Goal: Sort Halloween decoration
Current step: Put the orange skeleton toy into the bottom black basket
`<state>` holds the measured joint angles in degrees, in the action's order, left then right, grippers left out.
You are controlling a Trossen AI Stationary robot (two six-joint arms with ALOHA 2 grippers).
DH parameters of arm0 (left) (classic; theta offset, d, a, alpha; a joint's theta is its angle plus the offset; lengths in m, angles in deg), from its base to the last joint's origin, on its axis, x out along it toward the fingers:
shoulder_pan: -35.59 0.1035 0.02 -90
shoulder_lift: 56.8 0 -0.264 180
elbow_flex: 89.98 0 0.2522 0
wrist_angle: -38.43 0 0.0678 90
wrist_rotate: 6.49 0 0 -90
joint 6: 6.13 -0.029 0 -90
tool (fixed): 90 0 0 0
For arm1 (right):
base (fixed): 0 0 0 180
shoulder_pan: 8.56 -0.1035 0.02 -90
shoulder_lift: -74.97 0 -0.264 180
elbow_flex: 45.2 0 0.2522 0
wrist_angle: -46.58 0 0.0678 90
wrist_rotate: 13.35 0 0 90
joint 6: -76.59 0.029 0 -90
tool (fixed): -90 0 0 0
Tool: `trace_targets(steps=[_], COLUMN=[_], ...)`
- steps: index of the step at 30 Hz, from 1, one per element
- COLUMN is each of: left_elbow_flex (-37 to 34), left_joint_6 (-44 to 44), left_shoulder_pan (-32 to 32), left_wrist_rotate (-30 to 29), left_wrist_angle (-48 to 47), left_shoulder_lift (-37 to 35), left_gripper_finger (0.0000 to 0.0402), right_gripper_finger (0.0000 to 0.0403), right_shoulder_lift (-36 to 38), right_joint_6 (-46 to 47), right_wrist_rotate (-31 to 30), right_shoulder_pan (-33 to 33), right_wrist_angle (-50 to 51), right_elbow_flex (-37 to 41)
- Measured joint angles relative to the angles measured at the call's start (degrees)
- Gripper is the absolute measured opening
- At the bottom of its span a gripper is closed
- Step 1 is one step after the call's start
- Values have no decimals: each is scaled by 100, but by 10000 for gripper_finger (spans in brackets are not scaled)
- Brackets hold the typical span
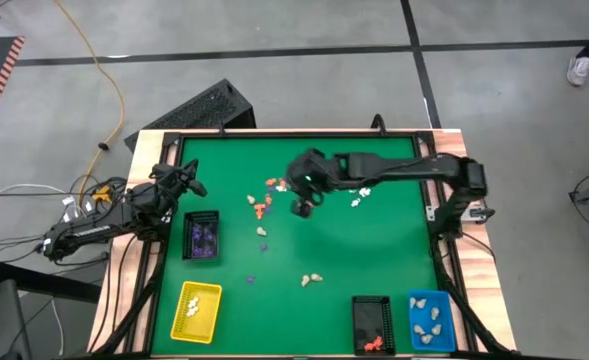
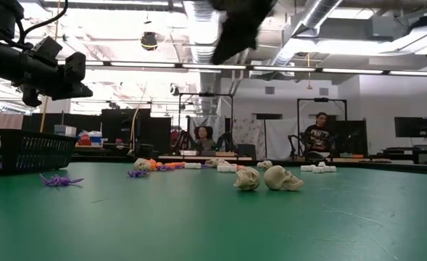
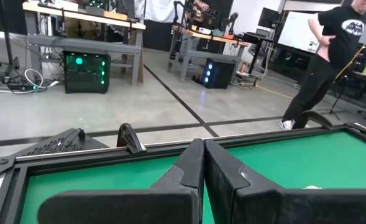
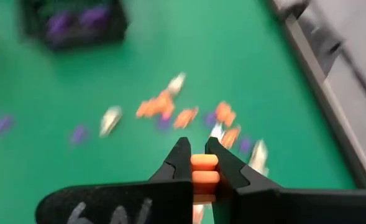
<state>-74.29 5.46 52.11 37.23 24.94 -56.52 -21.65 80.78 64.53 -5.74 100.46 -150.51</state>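
Tiny orange, white, cream and purple figurines (image 1: 264,205) lie scattered on the green table; several show in the right wrist view (image 4: 170,109). Two cream skulls (image 2: 265,177) rest on the mat near the middle, also in the high view (image 1: 312,280). My right gripper (image 1: 302,205) hangs above the table's middle, right of the orange cluster, shut on an orange figurine (image 4: 204,173). My left gripper (image 1: 189,185) is shut and empty (image 3: 204,168), raised at the table's left edge, just beyond the black basket (image 1: 202,236) that holds purple figurines. My right gripper pinches the small orange figurine (image 4: 204,163) between its two fingertips. The fingers point down at the table. The figurine is lifted clear of the mat.
A yellow tray (image 1: 196,310) stands at the near left. A black tray (image 1: 372,323) with orange pieces and a blue tray (image 1: 429,320) with pale pieces stand at the near right. Purple spiders (image 2: 61,180) lie near the basket. A person (image 3: 329,56) stands beyond the table.
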Motion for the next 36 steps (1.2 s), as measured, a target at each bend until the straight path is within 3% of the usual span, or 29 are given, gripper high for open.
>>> trace_targets(steps=[6,16,20,27,36], left_elbow_flex=[0,-2,-2,-2,-2], left_joint_6=[0,4,4,7,4], left_shoulder_pan=[0,0,1,0,2], left_wrist_rotate=[0,-2,0,-2,0], left_wrist_angle=[2,2,2,3,4], left_shoulder_lift=[0,0,0,-1,-2], left_gripper_finger=[0,0,0,0,0], right_gripper_finger=[33,33,33,33,33], right_shoulder_lift=[716,1013,928,269,-994], right_joint_6=[1149,5006,6337,7694,8000], right_wrist_rotate=[15,571,772,764,1246], right_shoulder_pan=[-803,-2775,-3576,-4608,-5014], right_wrist_angle=[1992,4026,3712,2868,1950], right_elbow_flex=[0,2,87,87,92])
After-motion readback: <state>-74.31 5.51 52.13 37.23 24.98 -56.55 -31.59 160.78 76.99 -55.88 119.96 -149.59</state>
